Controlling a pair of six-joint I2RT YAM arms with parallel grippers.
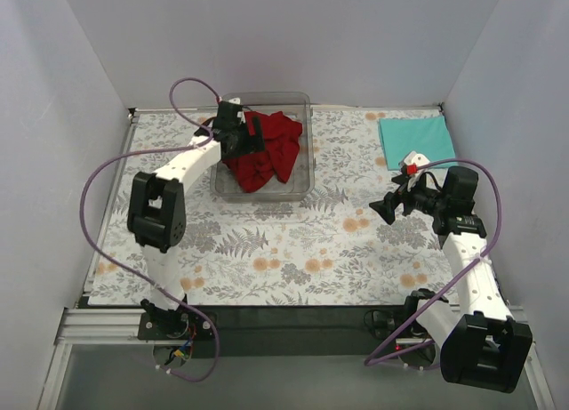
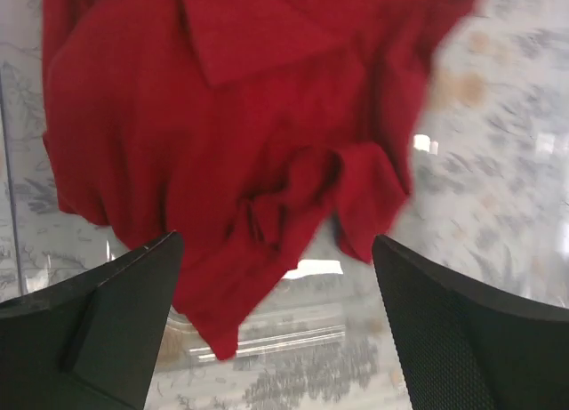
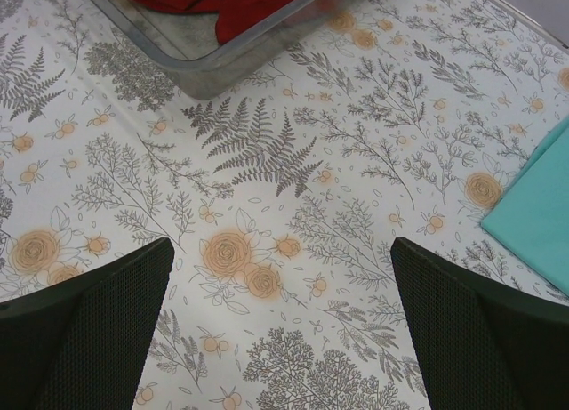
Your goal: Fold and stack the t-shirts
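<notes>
Red shirt (image 1: 271,152) crumpled in the clear bin (image 1: 263,190), teal shirt (image 1: 416,139) flat at the table's (image 1: 293,250) far right corner.
The left claw (image 2: 274,245) hangs over the red shirt with its jaws spread wide and nothing between them (the cloth lies loose below). The right claw (image 3: 280,250) hovers above bare flowered tabletop near the teal shirt, open even wider and holding nothing.

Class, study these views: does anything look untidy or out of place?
Yes: the red t-shirt lies crumpled and unfolded in the clear bin, while the teal t-shirt lies flat and neat at the far right.
</notes>
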